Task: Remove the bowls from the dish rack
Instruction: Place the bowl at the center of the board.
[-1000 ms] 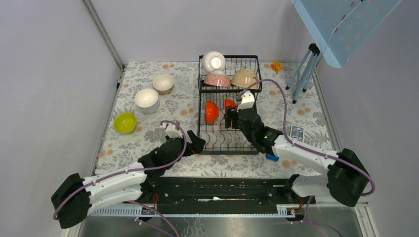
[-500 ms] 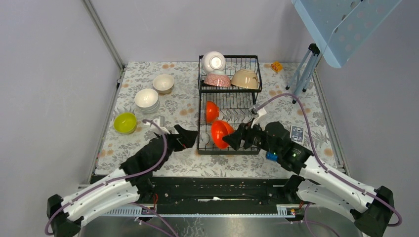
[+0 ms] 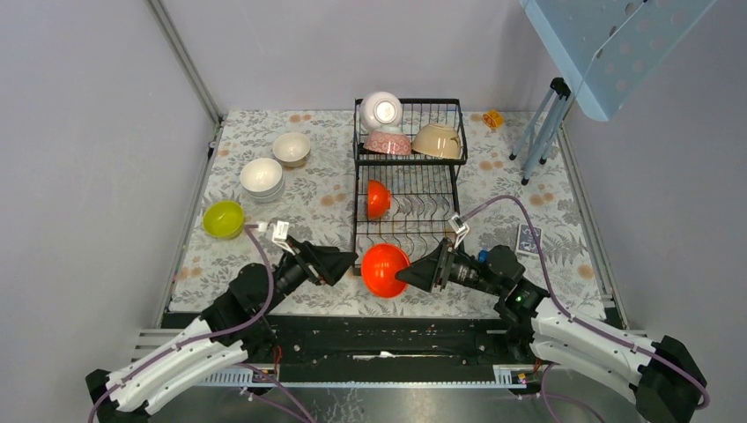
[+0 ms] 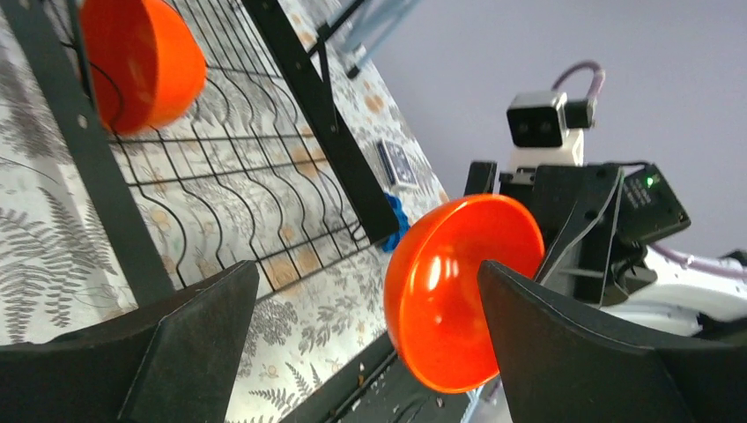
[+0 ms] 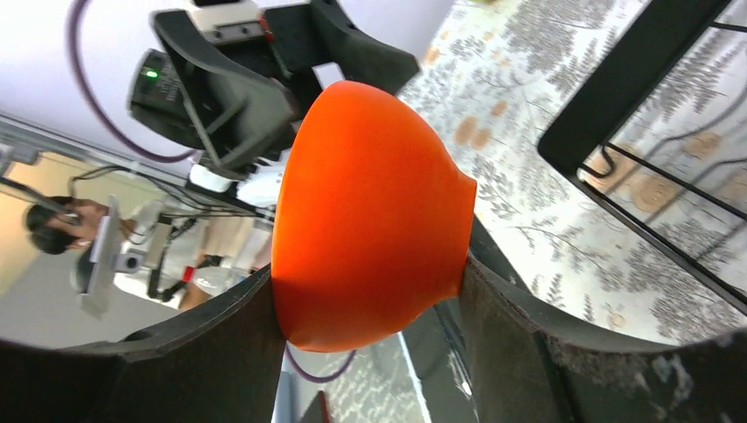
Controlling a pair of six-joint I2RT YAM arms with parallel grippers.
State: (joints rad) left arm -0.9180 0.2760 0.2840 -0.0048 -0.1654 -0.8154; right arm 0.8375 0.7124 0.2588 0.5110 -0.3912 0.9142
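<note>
Moved off the dish rack (image 3: pixel 421 198), one orange bowl (image 3: pixel 385 270) now hangs before its near edge. Four bowls (image 3: pixel 388 142) stay racked. On the table (image 3: pixel 317 189), the number in the white stack (image 3: pixel 262 178) is unclear. The right wrist view shows the right gripper (image 3: pixel 403 275) clamping the orange bowl's foot. The left gripper (image 3: pixel 348 267) gapes wide, empty.

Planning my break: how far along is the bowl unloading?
Done: a yellow-green bowl, a white stack and a beige bowl sit on the table. In hand: the right gripper holds an orange bowl toward the open left gripper. Left: four bowls in the dish rack.
</note>
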